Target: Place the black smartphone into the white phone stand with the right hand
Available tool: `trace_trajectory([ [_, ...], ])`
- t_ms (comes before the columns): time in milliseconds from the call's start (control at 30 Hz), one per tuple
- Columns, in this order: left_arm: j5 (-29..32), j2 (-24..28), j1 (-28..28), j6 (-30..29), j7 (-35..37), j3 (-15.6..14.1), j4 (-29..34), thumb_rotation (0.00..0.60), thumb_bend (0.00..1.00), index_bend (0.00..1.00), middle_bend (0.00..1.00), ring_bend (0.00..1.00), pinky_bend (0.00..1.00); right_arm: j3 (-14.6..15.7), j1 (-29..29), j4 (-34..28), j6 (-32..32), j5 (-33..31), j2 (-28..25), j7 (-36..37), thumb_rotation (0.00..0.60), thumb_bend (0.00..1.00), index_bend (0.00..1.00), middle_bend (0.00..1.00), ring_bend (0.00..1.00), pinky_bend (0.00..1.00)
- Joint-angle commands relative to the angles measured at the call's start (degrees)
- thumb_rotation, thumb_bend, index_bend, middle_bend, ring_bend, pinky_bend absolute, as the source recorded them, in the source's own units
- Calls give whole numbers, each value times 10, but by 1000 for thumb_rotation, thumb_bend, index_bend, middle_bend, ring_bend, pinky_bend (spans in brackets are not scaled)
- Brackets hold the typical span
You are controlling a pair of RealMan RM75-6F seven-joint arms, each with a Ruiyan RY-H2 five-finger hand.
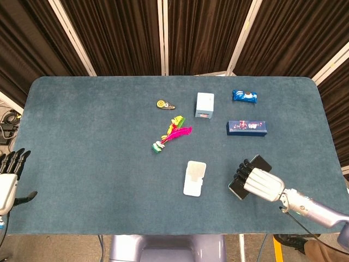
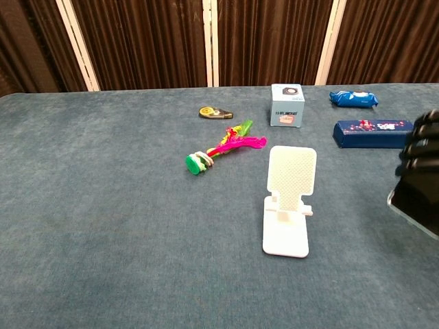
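Right hand (image 1: 260,183): holds the black smartphone (image 1: 250,176), fingers wrapped over the upper face of the phone, which shows beneath them as a dark slab tilted on a diagonal. In the chest view the same hand (image 2: 422,147) sits at the right frame edge with the phone (image 2: 414,202) carried clear above the table surface, lower edge showing a pale rim. The thumb cannot be made out in either view.

White phone stand (image 1: 195,177): stands upright on the table (image 1: 82,142), to the left of the held phone and apart from it. The chest view shows its perforated back plate raised over a flat base, cradle vacant (image 2: 290,200).

Beyond the stand, toward the far side: a pink and yellow feathered toy with a green end (image 1: 170,134); a small yellow and black disc-shaped item (image 1: 164,104); a pale blue box (image 1: 204,105); a long dark blue box (image 1: 246,127); a blue snack packet (image 1: 245,96). All lie apart from one another on the teal cloth.

Left hand (image 1: 10,177): at the near left edge of the table, well apart from every item, fingers straight and spread, thumb out to the side, holding nothing.
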State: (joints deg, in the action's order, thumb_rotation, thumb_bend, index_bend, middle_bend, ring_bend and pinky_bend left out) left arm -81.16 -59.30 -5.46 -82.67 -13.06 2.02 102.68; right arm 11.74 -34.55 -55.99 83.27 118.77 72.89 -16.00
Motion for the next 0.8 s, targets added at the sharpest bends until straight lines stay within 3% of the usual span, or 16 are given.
trace_trajectory([
  [33, -1, 1, 0, -1, 2, 0, 1, 600, 0, 0, 0, 0, 0, -33, -1, -51, 36, 15, -39, -99, 600, 299, 497, 465, 339, 364],
  [267, -2, 4, 1, -2, 8, 1, 2, 600, 0, 0, 0, 0, 0, -72, -22, -159, -1, 37, -78, -253, 600, 301, 493, 469, 346, 364],
  [533, 19, 4, -4, 11, 13, 7, -4, 600, 0, 0, 0, 0, 0, -117, -53, -279, -138, 26, -80, -426, 600, 306, 498, 486, 347, 363],
  [800, 30, 5, -9, 22, 9, 9, -1, 600, 0, 0, 0, 0, 0, -150, -70, -342, -242, 1, -61, -526, 600, 307, 499, 498, 349, 339],
])
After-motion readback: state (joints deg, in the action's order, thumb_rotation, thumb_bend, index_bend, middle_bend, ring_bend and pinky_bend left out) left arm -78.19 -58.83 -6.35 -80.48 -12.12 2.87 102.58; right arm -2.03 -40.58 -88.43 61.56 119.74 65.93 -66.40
